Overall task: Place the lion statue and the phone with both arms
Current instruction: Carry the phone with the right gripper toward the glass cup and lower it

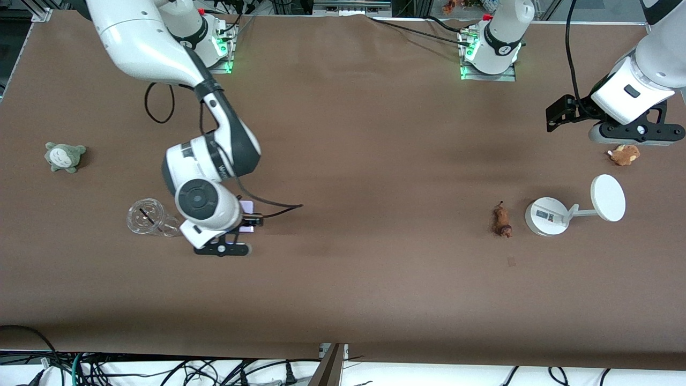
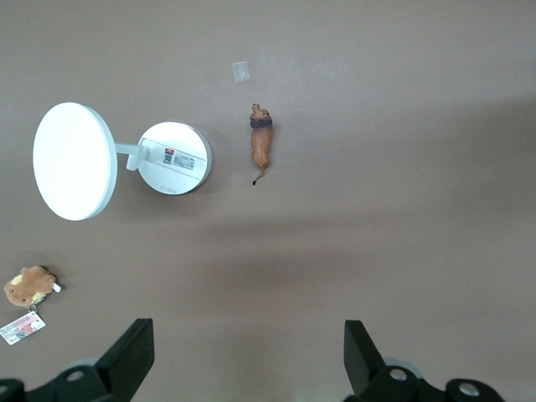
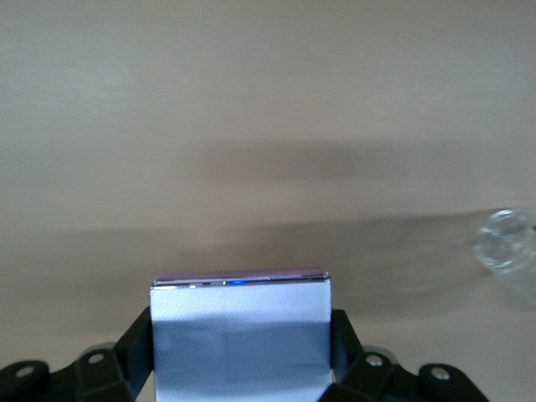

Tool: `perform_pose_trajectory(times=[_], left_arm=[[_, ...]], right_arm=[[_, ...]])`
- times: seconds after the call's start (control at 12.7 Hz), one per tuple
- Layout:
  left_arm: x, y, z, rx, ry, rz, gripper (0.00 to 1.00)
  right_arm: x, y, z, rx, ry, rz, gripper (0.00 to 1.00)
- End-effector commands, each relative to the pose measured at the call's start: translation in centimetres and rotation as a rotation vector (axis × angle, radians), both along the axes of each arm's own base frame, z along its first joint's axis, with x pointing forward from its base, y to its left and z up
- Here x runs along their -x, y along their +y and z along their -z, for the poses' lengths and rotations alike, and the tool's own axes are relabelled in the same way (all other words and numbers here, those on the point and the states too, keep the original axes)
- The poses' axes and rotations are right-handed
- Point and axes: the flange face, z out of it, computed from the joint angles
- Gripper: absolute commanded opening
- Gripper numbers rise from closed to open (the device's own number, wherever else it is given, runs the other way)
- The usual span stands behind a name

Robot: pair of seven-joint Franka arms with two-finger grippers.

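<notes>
Lavender, flat glossy phone (image 3: 241, 335) sat clamped in right gripper (image 3: 241, 352) above the table; hard orange-brown lion statue (image 1: 502, 221) lay beside white round-based stand (image 1: 546, 216); left gripper (image 2: 247, 360) hung spread, waiting.

**Bench layout, both ends**

Right arm's end: the right gripper (image 1: 231, 242) is just beside the clear cup (image 1: 146, 217), with the phone (image 3: 240, 339) between its jaws. The grey-green plush (image 1: 64, 156) lies farther from the front camera than the cup, nearer the bench (image 1: 343, 300) edge at that end.

Left arm's end: the lion statue (image 1: 502, 221) lies just beside the round base of the white stand (image 1: 546, 216), apart from it, toward the bench middle. The brown plush (image 1: 624, 154) lies farther from the front camera than the stand. The left gripper (image 1: 632, 131) hangs over the bench beside that plush, jaws wide apart.
</notes>
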Motion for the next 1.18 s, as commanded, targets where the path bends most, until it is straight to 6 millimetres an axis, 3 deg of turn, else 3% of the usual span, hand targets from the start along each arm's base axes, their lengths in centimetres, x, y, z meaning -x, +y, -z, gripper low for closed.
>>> perform_pose_trajectory(times=[0.0,0.24,0.55,1.11], left_arm=[[0.1,-0.1,-0.7,0.006,0.001,0.006,1.00],[0.0,-0.2,-0.8,0.007,-0.004,0.006,1.00],[-0.1,-0.2,-0.7,0.007,-0.004,0.006,1.00],[-0.2,-0.2,-0.6,0.009,-0.008,0.006,1.00]], right_arm=[[0.7,-4.3,-0.7,-0.022,0.022,-0.018,0.00],[1.1,-6.8,1.4,-0.026,0.029,-0.006,0.00],[2.0,-8.5,5.6,-0.053,-0.043,0.005,0.00],[1.8,-11.0,9.6,-0.074,-0.075,-0.004,0.00]])
